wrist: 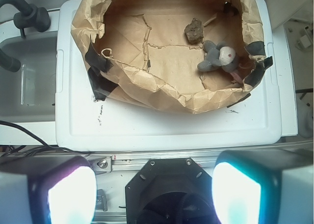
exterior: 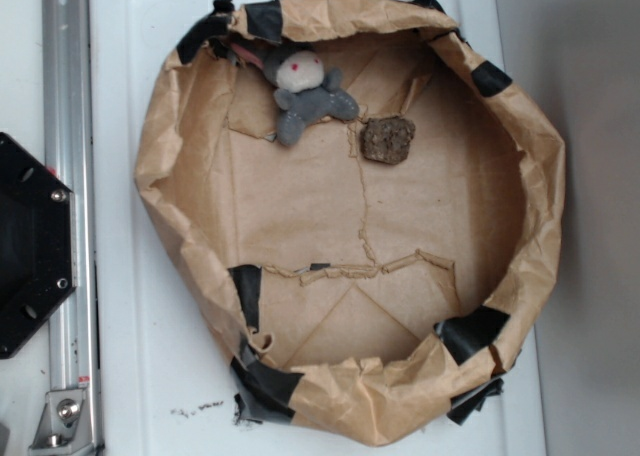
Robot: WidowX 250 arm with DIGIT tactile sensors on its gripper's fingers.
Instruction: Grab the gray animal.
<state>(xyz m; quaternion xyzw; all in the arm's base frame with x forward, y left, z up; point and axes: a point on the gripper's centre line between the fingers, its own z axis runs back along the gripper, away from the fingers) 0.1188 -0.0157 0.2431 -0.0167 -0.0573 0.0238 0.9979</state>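
Observation:
The gray animal [exterior: 308,94], a small gray plush with a white face and pink-lined ears, lies inside the brown paper basin [exterior: 160,166] against its far rim. The wrist view shows the gray animal [wrist: 218,57] near the basin's [wrist: 162,89] right wall. In that view my gripper [wrist: 154,194] is high above the robot's base, well away from the basin. Its two pale fingers [wrist: 71,197] stand wide apart with nothing between them. The gripper does not show in the exterior view.
A brown rock-like lump [exterior: 388,139] lies just right of the plush, also the lump [wrist: 195,30] in the wrist view. The basin, patched with black tape, sits on a white lid [exterior: 130,376]. The black robot base [exterior: 30,246] and a metal rail [exterior: 68,216] are at the left.

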